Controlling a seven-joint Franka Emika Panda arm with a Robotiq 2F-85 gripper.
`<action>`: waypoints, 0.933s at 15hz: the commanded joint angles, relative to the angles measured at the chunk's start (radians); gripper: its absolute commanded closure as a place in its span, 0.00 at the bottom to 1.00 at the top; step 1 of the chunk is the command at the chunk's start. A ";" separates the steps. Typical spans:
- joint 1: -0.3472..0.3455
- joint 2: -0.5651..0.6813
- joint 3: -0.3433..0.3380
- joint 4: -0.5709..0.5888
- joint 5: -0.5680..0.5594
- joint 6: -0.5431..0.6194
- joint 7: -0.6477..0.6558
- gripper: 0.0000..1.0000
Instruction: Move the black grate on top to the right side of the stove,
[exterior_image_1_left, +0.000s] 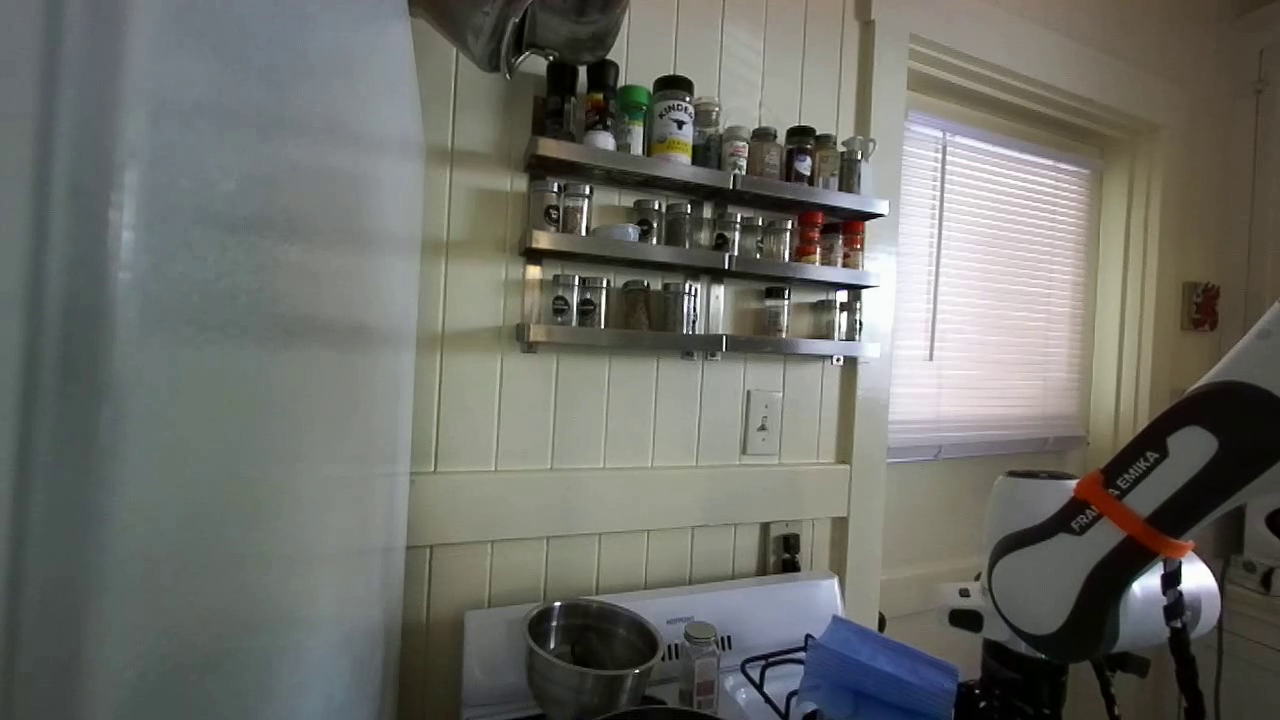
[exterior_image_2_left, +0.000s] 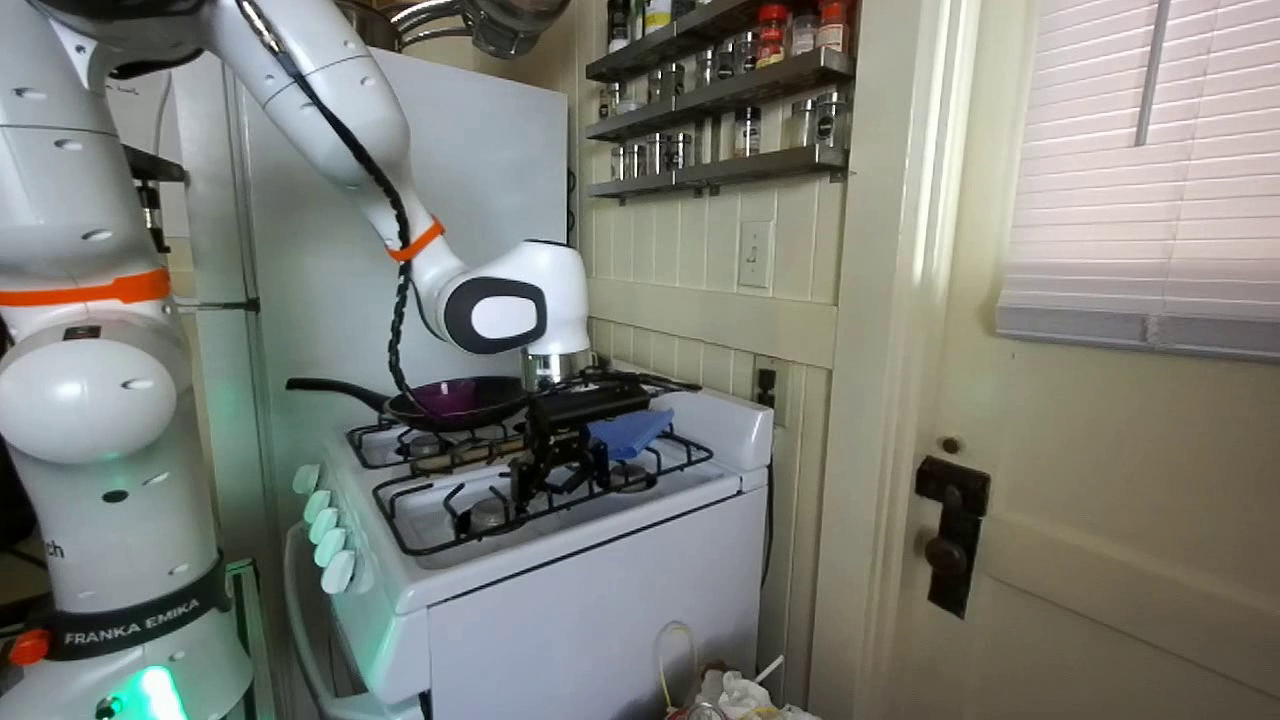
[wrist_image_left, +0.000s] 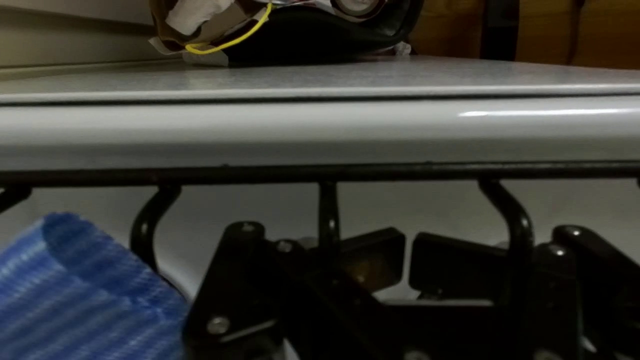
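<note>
The black grate (exterior_image_2_left: 440, 545) lies on the right side of the white stove (exterior_image_2_left: 590, 600) in an exterior view. Its long rail (wrist_image_left: 225, 174) and curved prongs also show in the wrist view. A corner of it (exterior_image_1_left: 770, 665) shows in an exterior view. My gripper (wrist_image_left: 407, 260) is down among the prongs of this grate, inside the rail. Its fingertips are close together with a narrow light gap; I see nothing between the tips. It is too dark to tell whether a bar is caught farther back. The gripper (exterior_image_2_left: 562, 480) also shows in an exterior view.
A blue cloth (exterior_image_2_left: 630, 432) hangs beside the gripper; it also shows in the wrist view (wrist_image_left: 90, 295). A frying pan (exterior_image_2_left: 455, 405) stands on the left grate (exterior_image_2_left: 380, 455). A metal bowl (exterior_image_1_left: 590, 650) and a jar (exterior_image_1_left: 700, 670) stand near the stove's back panel (exterior_image_2_left: 730, 425).
</note>
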 joint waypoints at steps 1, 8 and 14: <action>-0.016 0.003 0.008 0.026 0.042 -0.026 -0.037 1.00; -0.031 0.043 0.026 0.011 0.014 -0.009 -0.045 1.00; -0.036 0.052 0.044 0.026 0.003 0.001 -0.034 1.00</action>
